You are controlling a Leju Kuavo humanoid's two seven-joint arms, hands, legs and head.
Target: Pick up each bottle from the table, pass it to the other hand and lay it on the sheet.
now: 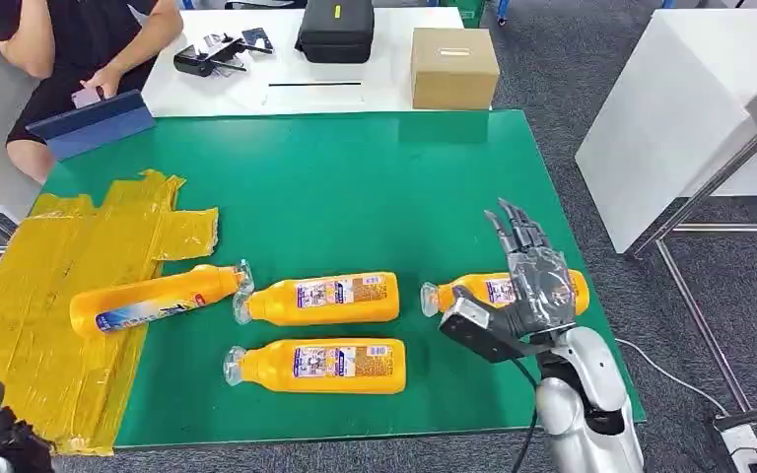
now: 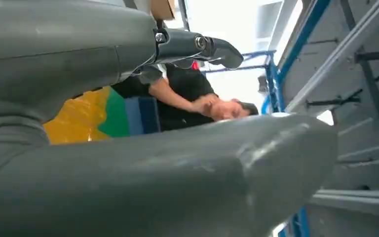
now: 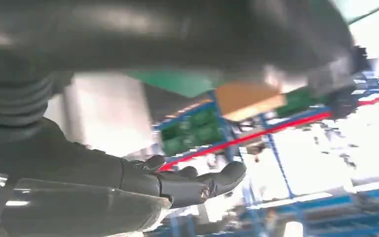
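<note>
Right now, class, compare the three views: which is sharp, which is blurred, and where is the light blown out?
Head view: sharp and evenly lit, bottle labels visible, soft sheen on the green table. Left wrist view: the left hand looms close and soft, with white glare behind. Right wrist view: smeared by blur, the background broken and overexposed beyond the right hand.

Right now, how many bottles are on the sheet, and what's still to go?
One bottle lies partly on the yellow sheet, its cap end over the green table, so that one looks about done. The right hand hovers with fingers spread over the rightmost bottle, holding nothing yet. The two middle bottles are left.
</note>
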